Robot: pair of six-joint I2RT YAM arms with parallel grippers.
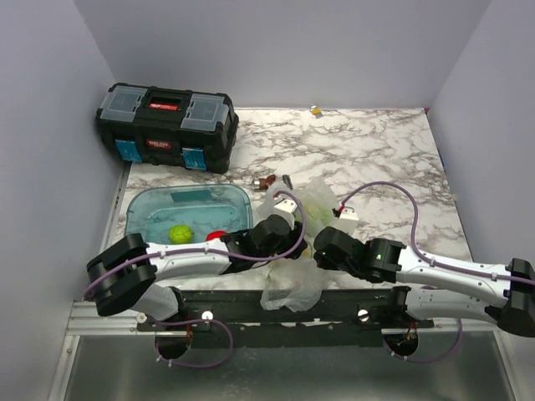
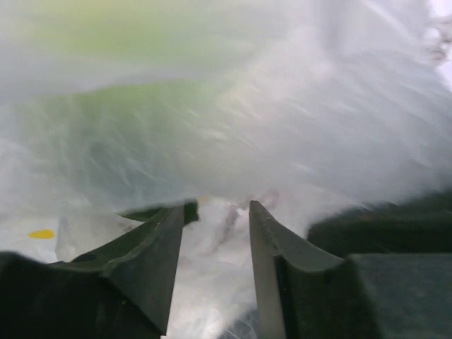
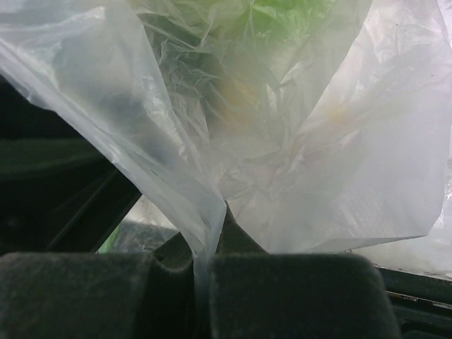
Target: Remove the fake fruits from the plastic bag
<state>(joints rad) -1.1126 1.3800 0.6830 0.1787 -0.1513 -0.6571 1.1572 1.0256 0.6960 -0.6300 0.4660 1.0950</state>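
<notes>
The clear plastic bag (image 1: 311, 205) lies crumpled at the table's near middle, and a flap of it (image 1: 291, 288) hangs over the front edge. My right gripper (image 1: 319, 249) is shut on a fold of the bag's film (image 3: 205, 212). Green and yellowish fruit shapes (image 3: 279, 21) show blurred through the film. My left gripper (image 1: 286, 221) is open at the bag's left side. Its fingers (image 2: 152, 247) stand apart with film (image 2: 212, 233) between and in front of them, and a green blur (image 2: 141, 106) lies behind it. A red round fruit (image 1: 216, 237) lies in the blue tray.
A black toolbox (image 1: 165, 125) stands at the back left. The blue translucent tray (image 1: 150, 209) is in front of it and holds a lime-green ball (image 1: 179, 233). Small brown items (image 1: 267, 180) lie behind the bag. The small white camera mount on my right wrist shows to the bag's right.
</notes>
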